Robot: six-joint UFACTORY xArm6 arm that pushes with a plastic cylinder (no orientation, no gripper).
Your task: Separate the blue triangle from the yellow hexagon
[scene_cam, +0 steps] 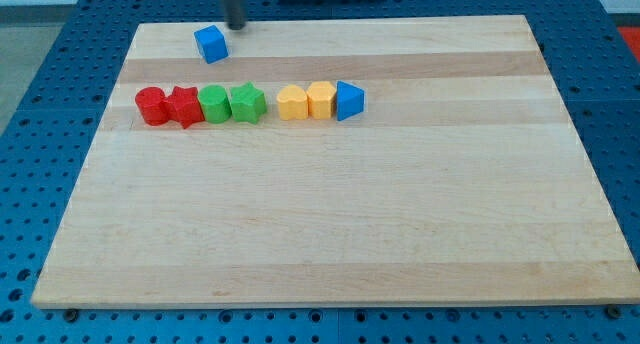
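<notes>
Wooden board (330, 234) on blue pegboard (60, 94). No gripper; my tip (236, 27) at 12 o'clock, beside blue cube (211, 44). Blue triangle (348, 100) touching yellow hexagon (321, 100); risk dragging both, or nudging yellow block (291, 102).

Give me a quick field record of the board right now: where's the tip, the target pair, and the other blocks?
tip: my tip at the view's top, just right of the blue cube, apart from it
target pair: blue triangle block touching the yellow hexagon block on its left
row, view's left to right: red cylinder, red star, green cylinder, green star, yellow block, then the pair
surface: wooden board
task state: not yet separated
</notes>
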